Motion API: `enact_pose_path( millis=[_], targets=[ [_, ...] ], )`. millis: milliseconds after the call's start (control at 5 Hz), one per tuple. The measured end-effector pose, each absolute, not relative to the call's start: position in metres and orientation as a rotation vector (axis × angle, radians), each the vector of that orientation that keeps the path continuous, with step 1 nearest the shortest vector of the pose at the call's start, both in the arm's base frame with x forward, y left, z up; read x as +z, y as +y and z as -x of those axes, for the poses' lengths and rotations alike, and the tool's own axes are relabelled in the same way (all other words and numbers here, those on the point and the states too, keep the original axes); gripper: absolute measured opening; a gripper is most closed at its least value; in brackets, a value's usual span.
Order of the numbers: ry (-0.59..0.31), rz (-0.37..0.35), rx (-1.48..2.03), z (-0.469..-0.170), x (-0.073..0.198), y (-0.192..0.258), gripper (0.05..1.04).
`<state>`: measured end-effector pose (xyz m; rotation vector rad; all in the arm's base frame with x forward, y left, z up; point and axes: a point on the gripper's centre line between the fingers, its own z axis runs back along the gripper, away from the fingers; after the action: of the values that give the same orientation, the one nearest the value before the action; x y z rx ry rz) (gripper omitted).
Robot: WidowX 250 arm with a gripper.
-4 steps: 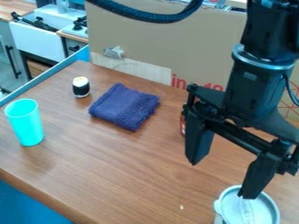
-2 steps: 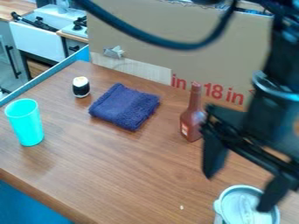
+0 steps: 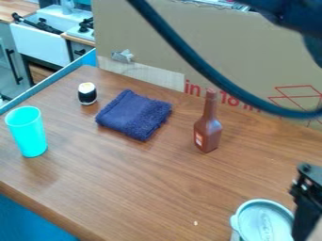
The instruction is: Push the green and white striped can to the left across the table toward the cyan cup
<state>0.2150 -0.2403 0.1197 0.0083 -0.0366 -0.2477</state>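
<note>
Cyan cup, tall, smooth [image 3: 28,132], upright at far left of brown wood-grain table [image 3: 125,174]. White sink unit with black fittings [image 3: 41,44] behind, upper left. Small black cylinder with white-and-yellow top, looks like a sushi roll [image 3: 87,94], upright, right of and farther back than cup. Navy blue fluffy cloth, folded into a square-ish pad [image 3: 134,115], flat, just beside the roll on its right. Tan cardboard sheet with red print [image 3: 157,47] stands along back of table. Reddish-brown bottle, long neck, small label low on body [image 3: 208,132], upright, right of cloth, apart from it. Container with round pale grey-green lid and side tab [image 3: 267,220] at lower right, nearest thing to claw.

Arm pose: dark arm [image 3: 292,16] in upper right corner, mostly cut off; thick dark cable [image 3: 220,82] hangs in a curve from top edge down to right edge, in front of cardboard. Black claw [image 3: 307,202] at lower right edge, pointing down, partly out of frame, overlaps lid's right side in view; contact unclear. Can't tell if claw is released or clenched.
</note>
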Motion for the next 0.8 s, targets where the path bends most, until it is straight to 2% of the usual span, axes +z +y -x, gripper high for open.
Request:
enact_pose_path(
  millis=[400, 800],
  targets=[
    [-0.010, -0.004, -0.239, -0.225, 0.081, -0.261, 1.000],
    [0.026, 0.020, -0.186, -0.251, 0.063, -0.247, 1.000]
  ],
)
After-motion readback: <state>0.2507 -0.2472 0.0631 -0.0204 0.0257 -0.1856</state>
